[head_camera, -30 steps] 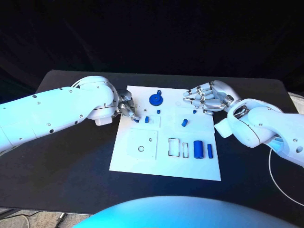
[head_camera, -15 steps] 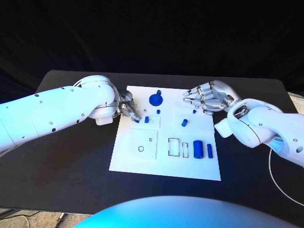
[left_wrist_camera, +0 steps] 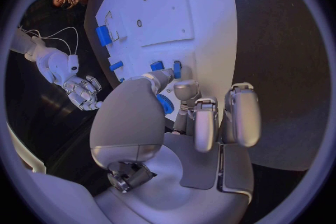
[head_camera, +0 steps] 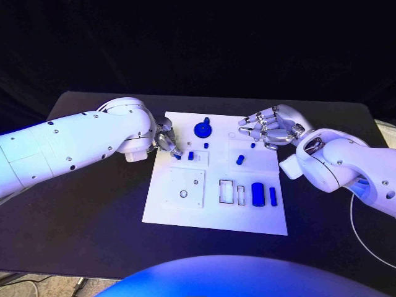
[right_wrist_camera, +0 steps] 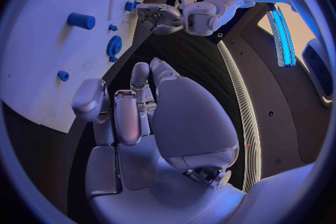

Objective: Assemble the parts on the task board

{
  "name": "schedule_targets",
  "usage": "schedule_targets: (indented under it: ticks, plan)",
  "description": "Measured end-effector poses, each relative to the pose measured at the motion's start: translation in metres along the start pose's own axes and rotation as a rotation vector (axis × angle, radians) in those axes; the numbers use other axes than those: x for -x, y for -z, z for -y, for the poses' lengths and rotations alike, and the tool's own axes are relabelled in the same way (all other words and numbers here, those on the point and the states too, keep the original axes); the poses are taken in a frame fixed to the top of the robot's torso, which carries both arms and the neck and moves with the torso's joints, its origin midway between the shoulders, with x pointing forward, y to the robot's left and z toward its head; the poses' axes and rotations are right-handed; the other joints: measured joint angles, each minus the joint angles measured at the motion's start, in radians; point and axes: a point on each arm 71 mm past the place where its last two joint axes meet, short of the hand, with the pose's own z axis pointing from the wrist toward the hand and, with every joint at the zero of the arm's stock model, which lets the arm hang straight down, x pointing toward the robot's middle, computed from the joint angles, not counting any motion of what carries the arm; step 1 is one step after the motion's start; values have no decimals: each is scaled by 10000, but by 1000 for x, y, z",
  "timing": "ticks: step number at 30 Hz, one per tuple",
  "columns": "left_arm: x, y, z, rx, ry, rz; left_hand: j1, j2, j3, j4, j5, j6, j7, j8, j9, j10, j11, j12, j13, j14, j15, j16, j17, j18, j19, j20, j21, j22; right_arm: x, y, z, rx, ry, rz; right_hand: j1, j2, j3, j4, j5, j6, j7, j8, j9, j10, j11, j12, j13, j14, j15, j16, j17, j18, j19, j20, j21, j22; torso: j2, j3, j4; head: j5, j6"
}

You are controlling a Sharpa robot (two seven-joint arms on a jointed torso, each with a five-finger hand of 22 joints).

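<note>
Head view. Task board point(head_camera: 176, 207) lies lengthwise in the middle of the black table point(head_camera: 82, 223). Left hand point(head_camera: 165, 141) sits at the board's left edge, far end, fingers bent down over a small blue part point(head_camera: 177, 156); whether the fingertips actually pinch it cannot be told from here. A second small blue piece point(head_camera: 192, 155) stands just beside it. Blue gear point(head_camera: 202, 129) is seated near the board's far edge. Right hand point(head_camera: 268, 129) hovers at the board's far right corner, fingers curled loosely, nothing visible in them. Small blue peg point(head_camera: 240, 159) lies near the board's middle right. Closer to the robot, a blue cylinder point(head_camera: 258, 193) and a thinner blue bar point(head_camera: 272, 195) stand side by side to the right of outlined rectangular slots point(head_camera: 226, 191).

Left wrist view. Left hand point(left_wrist_camera: 183, 115) takes up the middle; thumb and a finger close together over a blue part point(left_wrist_camera: 165, 104) between them, touching it, other fingers curled and a little apart. Two more blue pieces point(left_wrist_camera: 157, 65) lie just past the fingertips on the task board point(left_wrist_camera: 189, 5). The right hand point(left_wrist_camera: 83, 92) shows off the board's edge, fingers curled.

Right wrist view. Right hand point(right_wrist_camera: 133, 106) has fingers bent and close together, empty, held over the dark table beside the task board point(right_wrist_camera: 35, 67). Blue gear point(right_wrist_camera: 113, 46) and blue cylinder point(right_wrist_camera: 81, 21) visible on the board; left hand point(right_wrist_camera: 159, 15) down at the board's far edge.
</note>
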Motion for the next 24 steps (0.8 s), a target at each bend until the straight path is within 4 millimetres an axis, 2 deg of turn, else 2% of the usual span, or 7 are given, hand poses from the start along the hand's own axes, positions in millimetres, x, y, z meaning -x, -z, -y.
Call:
schedule_targets:
  ticks: [11,24]
  plan:
    - [-2,5,-3,-87,210,238,29,30,0,-1,-31,19,-17,36,-32,36,-35,56,44,0,0,0,-1,0,0,0,44,0,0,0,0,-1,2,3,0,0,0,0,0,0,0,0,0,0,0,0,0,0,0,0,0,0,0,0,0,0,-10,-3,11,-48,0]
    - [-5,5,0,-157,259,374,42,43,0,-1,5,19,-13,35,-26,36,-35,56,43,0,0,0,-3,-1,0,0,79,-1,0,0,0,2,1,-3,0,0,0,0,0,0,0,0,0,0,0,0,0,0,0,0,0,0,0,0,0,0,-8,-7,8,11,0]
